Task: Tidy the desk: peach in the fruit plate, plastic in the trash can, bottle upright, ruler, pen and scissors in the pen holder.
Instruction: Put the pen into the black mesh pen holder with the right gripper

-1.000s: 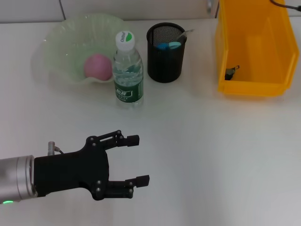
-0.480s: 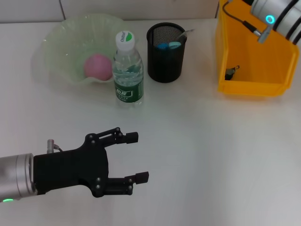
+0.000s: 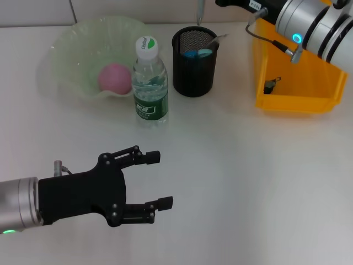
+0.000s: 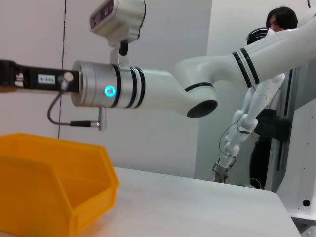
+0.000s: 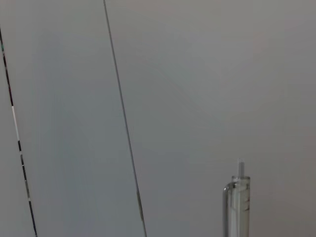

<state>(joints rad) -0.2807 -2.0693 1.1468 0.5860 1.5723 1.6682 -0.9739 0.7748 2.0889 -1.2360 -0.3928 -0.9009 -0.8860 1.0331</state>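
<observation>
On the white desk [image 3: 231, 182] the pink peach [image 3: 115, 77] lies in the pale green fruit plate [image 3: 66, 49]. The bottle [image 3: 149, 83] stands upright beside it. The black mesh pen holder [image 3: 193, 69] holds the light blue scissors [image 3: 197, 53] and the clear ruler [image 3: 216, 39]. A small dark scrap [image 3: 270, 85] lies in the yellow trash can [image 3: 298, 66]. My right gripper [image 3: 229, 3], cut off by the top edge, holds the silver pen [image 3: 199, 11] upright just above the holder; the pen [image 5: 237, 202] also shows in the right wrist view. My left gripper [image 3: 160, 179] hovers open over the near desk.
My right arm [image 3: 314, 25] reaches across above the trash can [image 4: 49, 187], with a cable looping beneath it. In the left wrist view a person [image 4: 281, 19] stands beyond the desk's far corner.
My right arm has swung in from the upper right, over the trash can, bringing the pen above the pen holder. The left gripper has barely shifted.
</observation>
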